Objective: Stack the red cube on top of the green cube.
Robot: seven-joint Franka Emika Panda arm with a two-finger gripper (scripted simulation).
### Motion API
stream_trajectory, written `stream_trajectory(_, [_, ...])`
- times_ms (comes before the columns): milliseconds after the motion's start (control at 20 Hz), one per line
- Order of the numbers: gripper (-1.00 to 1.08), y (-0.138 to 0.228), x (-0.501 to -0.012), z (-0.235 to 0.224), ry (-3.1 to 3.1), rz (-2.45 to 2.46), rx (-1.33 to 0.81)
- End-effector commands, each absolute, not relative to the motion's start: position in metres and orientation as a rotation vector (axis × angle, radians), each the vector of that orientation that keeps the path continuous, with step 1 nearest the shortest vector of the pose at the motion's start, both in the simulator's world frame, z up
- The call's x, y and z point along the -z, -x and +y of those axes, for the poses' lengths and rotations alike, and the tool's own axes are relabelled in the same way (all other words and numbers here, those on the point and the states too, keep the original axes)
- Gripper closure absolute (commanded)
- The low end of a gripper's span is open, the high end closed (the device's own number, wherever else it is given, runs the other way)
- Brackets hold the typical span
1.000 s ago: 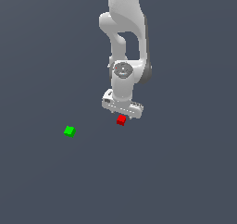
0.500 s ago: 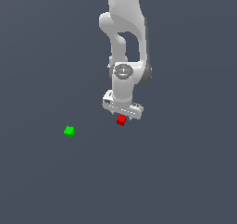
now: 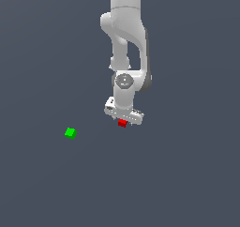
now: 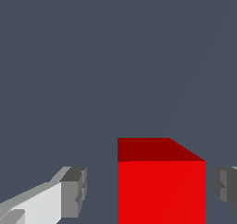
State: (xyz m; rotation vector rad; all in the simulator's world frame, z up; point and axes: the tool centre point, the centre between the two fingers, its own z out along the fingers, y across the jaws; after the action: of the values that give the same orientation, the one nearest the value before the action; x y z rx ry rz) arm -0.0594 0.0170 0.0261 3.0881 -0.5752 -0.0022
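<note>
The red cube (image 3: 122,123) lies on the dark floor right under my white gripper (image 3: 123,120). In the wrist view the red cube (image 4: 161,190) sits between the two fingertips of the gripper (image 4: 149,188). There is a gap on each side, and the cube is nearer one finger (image 4: 224,183) than the other finger (image 4: 74,190). The gripper is open and holds nothing. The green cube (image 3: 70,133) lies alone on the floor, well off toward the exterior view's left and slightly nearer the camera. It does not show in the wrist view.
The white arm (image 3: 125,38) rises straight up behind the gripper. Plain dark grey floor (image 3: 187,174) lies all around the two cubes.
The gripper has sunk very slightly over the red cube. Neither cube has moved.
</note>
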Motion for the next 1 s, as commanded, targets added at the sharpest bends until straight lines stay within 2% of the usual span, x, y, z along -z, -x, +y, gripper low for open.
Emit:
stream_trajectory(0, [-0.92,0.0586,-0.0208,0.0171,-3.088,-0.575,0.000])
stream_trajectory(100, [-0.92,0.0584,-0.0198,0.0171,-3.088,-0.575,0.000])
stream_trajectory(150, [1.08,0.0584,-0.0198,0.0171,-3.088,-0.575,0.000])
stream_trajectory(950, [1.08,0.0588,-0.0297,0.0173,-3.088,-0.575,0.000])
